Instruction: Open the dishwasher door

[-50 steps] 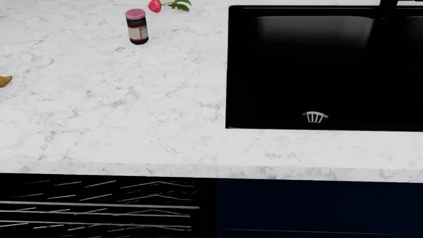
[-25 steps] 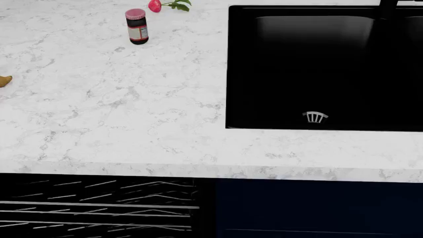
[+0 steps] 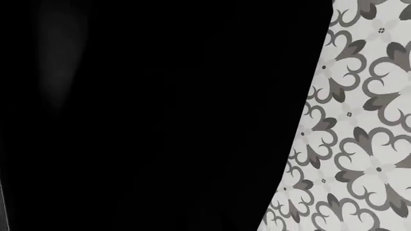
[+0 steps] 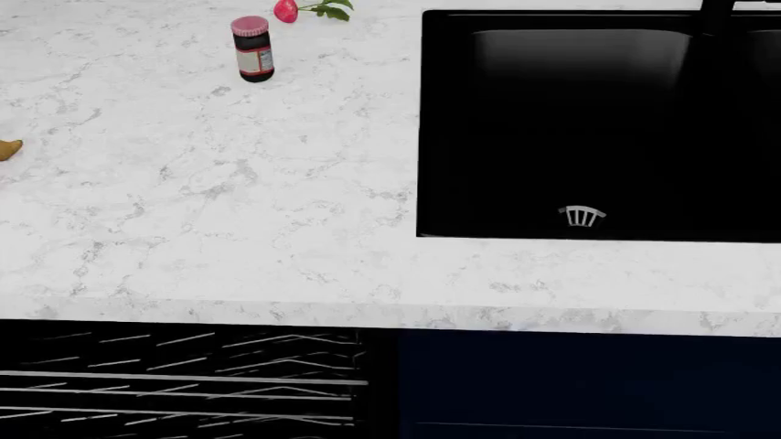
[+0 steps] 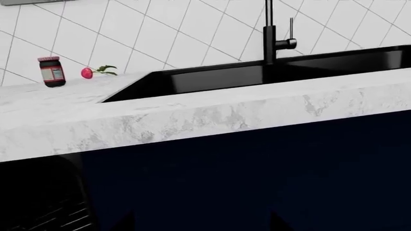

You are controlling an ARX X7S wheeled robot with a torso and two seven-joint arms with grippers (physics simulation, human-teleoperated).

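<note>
**Surface and room.** A white marbled counter (image 4: 244, 229) fills the upper left and centre of the head frame. A black sink (image 4: 586, 119) is set into its upper right. White diagonal wall tiles (image 5: 160, 33) rise behind it in the right wrist frame. A navy cabinet front (image 4: 586, 384) sits below the counter edge at lower right. The floor (image 3: 366, 144) has grey-and-white floral tiles.

**Task item.** The dishwasher door (image 3: 160, 115) shows only as a flat black panel covering the left and centre of the left wrist frame, its edge slanting from upper right to lower centre against the floor. No handle or top edge is discernible, so its long axis and facing cannot be told. At the lower left of the head frame the wire racks (image 4: 183, 375) are exposed under the counter — no panel covers them.

**Counts.** One faucet (image 5: 268, 33), one drain strainer (image 4: 583, 217), one red-lidded jar (image 4: 252, 49), one rose (image 4: 288, 10) — both at upper left.

**End effectors.** The right gripper's two dark fingertips show faintly at the bottom edge of the right wrist frame, spread wide apart; whether the left ones are spread or clamped cannot be told.
</note>
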